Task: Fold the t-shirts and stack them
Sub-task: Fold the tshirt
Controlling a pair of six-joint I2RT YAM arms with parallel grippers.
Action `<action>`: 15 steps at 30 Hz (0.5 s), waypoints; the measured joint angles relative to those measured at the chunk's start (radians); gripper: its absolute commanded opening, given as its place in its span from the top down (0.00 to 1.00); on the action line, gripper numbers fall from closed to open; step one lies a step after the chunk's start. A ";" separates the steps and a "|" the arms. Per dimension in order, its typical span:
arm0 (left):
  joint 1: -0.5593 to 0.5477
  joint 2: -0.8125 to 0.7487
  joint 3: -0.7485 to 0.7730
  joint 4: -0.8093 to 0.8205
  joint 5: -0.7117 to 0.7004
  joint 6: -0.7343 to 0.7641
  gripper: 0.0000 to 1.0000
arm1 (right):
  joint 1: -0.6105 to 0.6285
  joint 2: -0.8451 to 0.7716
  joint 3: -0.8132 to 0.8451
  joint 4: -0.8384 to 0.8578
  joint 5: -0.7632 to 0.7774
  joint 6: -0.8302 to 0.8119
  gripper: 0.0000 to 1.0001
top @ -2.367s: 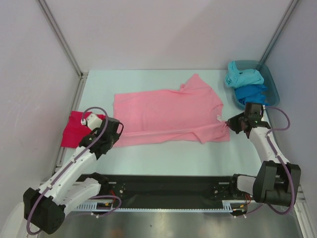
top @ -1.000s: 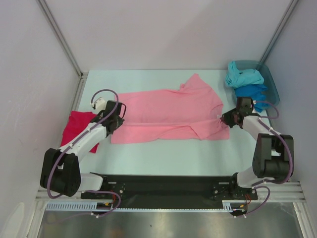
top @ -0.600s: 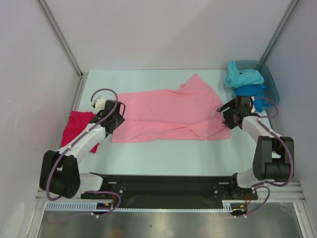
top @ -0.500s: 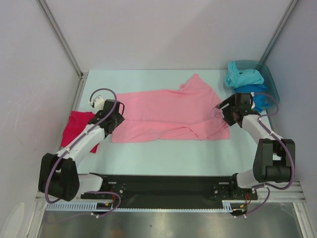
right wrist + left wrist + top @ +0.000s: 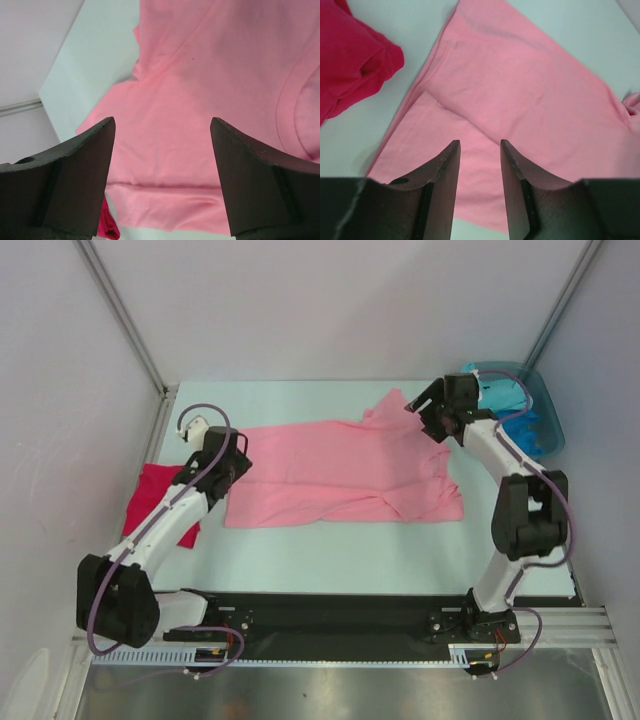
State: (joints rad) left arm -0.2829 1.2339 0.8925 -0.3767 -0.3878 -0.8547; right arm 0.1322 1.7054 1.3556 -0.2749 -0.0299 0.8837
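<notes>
1. Layout: pink shirt (image 5: 340,465) lies flat mid-table, long axis left to right in the top view, with its near edge turned up in a narrow strip. Crimson shirt (image 5: 150,502) sits bunched at the left table edge. Turquoise shirt (image 5: 508,390) is in the tub (image 5: 548,410), far right.
2. Left claw (image 5: 480,147): jaws parted and empty, hovering over the shirt's left end just beside the crimson shirt.
3. Right claw (image 5: 162,122): jaws spread wide and empty, above the far right sleeve. It looks down the shirt's length toward the other arm.
4. Key relation: each arm has one end of the long axis. The next fold likely needs the far sleeve, and the right claw is nearer to it.
5. Change: a second ago both claws were pinching the near edge. Both have since let go, and the right arm has swung to the far side.
</notes>
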 measured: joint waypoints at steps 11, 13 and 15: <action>0.093 0.415 0.290 0.077 0.157 0.048 0.58 | -0.002 0.419 0.455 -0.201 -0.020 -0.043 0.20; 0.118 0.481 0.329 0.105 0.212 0.067 0.58 | -0.008 0.472 0.551 -0.243 -0.019 -0.061 0.20; 0.148 0.539 0.360 0.149 0.294 0.091 0.57 | -0.016 0.528 0.652 -0.261 -0.021 -0.088 0.20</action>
State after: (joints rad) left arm -0.1345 1.7733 1.2526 -0.2276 -0.0933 -0.7639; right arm 0.1158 2.2333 2.0075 -0.5358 -0.0505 0.7956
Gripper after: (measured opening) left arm 0.422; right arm 0.800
